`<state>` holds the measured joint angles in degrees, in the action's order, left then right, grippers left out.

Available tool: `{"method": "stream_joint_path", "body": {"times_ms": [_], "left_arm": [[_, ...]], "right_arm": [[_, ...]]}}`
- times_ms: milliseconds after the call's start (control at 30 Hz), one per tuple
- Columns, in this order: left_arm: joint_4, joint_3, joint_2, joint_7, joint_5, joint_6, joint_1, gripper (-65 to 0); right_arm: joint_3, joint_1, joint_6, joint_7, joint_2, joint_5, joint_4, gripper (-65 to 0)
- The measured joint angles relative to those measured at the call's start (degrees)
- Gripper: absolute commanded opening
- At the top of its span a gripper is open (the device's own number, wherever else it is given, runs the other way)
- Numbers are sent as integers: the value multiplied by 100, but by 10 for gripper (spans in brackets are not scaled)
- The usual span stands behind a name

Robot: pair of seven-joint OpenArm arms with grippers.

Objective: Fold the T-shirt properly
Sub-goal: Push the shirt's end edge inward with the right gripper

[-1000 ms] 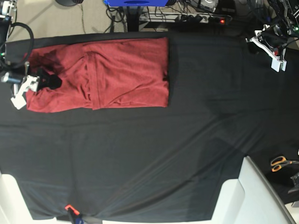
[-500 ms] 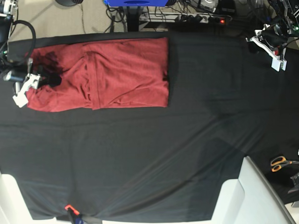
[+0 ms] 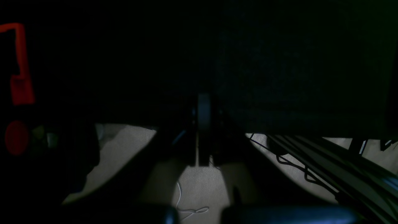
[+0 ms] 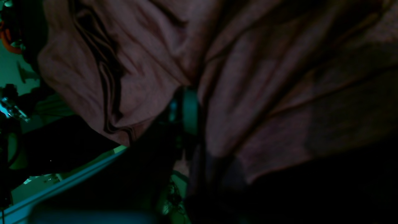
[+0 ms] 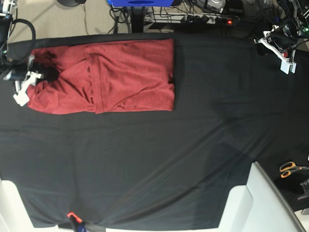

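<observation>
Two claws: right claw (image 4: 189,109) pinched on far-left edge of rust-red knit T-shirt (image 5: 120,75); left claw (image 3: 203,124) closed, empty, above black-draped bench (image 5: 169,159) at far right.

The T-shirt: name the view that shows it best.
The base view: the whole T-shirt lies partly folded on the black cloth. The right wrist view shows only dim, close-up folds by the right gripper. The left wrist view shows none of it.

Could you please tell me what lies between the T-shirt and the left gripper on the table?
Only bare black cloth lies between the T-shirt and the left gripper, as the base view shows.
</observation>
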<state>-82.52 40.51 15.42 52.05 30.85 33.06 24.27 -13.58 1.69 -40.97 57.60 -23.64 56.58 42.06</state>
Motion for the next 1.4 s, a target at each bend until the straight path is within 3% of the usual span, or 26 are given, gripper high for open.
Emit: {"method": "stream_joint_path", "body": {"times_ms": [400,700,833,1100,1267,1400], "left_arm": [[0,0,-2,-2,0,0,-26,-650],[0,0,-4,-2,0,0,-26,-650],[0,-2,-2,0,0,-2,-26,-650],[0,-7,-2,-2,0,0,-28,-650],[0,-7,-2,0,-2,0,-31,-650],[0,-7,4,0,-4,-2,-31,-650]], "right_arm": [[0,66,17,136,11,-116,103,-645],[26,-457,157,260,234,-420,1849,-645],[63,-741,1246,247,470,-424,2918,-645],[79,-1290,2699,304,898,-730,4789,-645],[881,-1456,3075,348,1062,-1152,5471,-645],[1578,-1443,3595,317,1051,-1176,5668,-645]]}}
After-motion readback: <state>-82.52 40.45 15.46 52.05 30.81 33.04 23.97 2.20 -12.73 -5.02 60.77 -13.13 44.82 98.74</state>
